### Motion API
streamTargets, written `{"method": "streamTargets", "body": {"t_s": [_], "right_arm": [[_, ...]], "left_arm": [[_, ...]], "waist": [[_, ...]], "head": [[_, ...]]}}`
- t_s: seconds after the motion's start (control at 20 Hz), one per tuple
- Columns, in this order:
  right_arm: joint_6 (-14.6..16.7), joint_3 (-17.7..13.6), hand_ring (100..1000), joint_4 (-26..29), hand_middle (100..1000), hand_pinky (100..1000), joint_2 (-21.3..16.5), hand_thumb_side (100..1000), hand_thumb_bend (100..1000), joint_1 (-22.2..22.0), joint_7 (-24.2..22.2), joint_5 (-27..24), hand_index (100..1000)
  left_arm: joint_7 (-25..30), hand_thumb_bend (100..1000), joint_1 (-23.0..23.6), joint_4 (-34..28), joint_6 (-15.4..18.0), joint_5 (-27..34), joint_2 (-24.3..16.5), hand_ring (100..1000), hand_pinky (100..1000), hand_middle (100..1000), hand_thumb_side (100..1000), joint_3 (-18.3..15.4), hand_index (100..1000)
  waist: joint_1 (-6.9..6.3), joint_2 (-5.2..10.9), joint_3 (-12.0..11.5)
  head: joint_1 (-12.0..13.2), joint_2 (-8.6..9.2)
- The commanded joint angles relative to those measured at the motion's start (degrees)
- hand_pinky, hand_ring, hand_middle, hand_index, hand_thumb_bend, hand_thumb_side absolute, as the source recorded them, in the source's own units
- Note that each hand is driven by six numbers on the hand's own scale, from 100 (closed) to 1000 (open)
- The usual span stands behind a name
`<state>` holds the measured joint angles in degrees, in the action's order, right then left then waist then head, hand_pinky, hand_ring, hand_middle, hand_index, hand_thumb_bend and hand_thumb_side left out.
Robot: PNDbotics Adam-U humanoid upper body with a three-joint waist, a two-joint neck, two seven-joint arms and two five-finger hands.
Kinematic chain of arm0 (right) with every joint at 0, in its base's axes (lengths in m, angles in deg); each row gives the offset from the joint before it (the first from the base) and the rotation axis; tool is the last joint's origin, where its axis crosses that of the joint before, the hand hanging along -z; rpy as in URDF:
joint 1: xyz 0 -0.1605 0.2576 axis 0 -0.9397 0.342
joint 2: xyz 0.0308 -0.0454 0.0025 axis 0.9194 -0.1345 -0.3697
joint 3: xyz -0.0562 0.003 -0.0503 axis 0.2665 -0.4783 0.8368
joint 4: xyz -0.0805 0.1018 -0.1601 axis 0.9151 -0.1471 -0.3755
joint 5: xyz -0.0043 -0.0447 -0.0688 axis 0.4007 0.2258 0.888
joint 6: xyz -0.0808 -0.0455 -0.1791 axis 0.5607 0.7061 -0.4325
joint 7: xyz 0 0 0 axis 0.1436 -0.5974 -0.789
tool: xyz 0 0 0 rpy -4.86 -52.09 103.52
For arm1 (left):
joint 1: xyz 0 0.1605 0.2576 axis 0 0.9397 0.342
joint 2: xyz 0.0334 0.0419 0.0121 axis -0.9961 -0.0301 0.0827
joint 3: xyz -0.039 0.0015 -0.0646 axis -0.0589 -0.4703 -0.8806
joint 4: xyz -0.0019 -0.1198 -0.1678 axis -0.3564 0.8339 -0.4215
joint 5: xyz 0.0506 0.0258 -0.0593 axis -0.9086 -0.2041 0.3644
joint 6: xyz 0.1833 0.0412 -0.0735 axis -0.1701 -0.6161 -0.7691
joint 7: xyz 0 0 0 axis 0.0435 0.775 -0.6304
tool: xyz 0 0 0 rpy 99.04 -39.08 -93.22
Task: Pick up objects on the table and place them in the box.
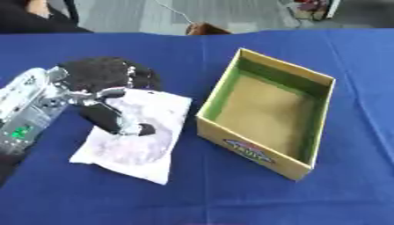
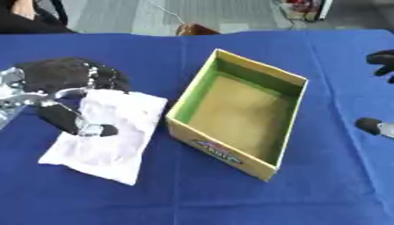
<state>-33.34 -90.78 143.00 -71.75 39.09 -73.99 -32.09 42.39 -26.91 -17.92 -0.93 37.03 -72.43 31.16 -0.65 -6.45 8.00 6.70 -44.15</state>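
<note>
One white packet (image 1: 131, 134) lies flat on the blue table (image 1: 231, 197), just left of one yellow box (image 1: 265, 112). The left hand (image 1: 100, 94) hovers above it, fingers open. The right hand (image 2: 381, 63) shows at the right side; its fingers are open.

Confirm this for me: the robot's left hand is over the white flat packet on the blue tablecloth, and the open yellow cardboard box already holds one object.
Wrong on one point: the open yellow cardboard box is empty; the right eye view shows only its bare brown floor. The rest stands: the left hand is over the white flat packet on the blue tablecloth.
</note>
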Motion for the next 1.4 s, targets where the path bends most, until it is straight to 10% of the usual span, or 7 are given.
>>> {"method": "streamTargets", "body": {"t_s": [0.05, 1.4], "right_arm": [[-0.08, -0.44, 757, 0.38, 881, 655, -1.23, 636, 648, 0.87, -0.2, -0.16, 930], [-0.24, -0.46, 756, 0.43, 881, 654, -1.02, 629, 671, 1.01, -0.32, -0.11, 929]], "left_arm": [[-0.49, 520, -1.23, 1.75, 1.0, -1.35, -0.16, 824, 741, 867, 938, 0.13, 898], [-4.49, 530, -1.81, 13.53, 3.9, -9.21, 3.49, 820, 745, 857, 957, 0.84, 883]], "waist": [[0.16, 0.52, 0.07], [0.37, 0.36, 0.43]], "head": [[0.49, 0.04], [1.14, 0.04]]}}
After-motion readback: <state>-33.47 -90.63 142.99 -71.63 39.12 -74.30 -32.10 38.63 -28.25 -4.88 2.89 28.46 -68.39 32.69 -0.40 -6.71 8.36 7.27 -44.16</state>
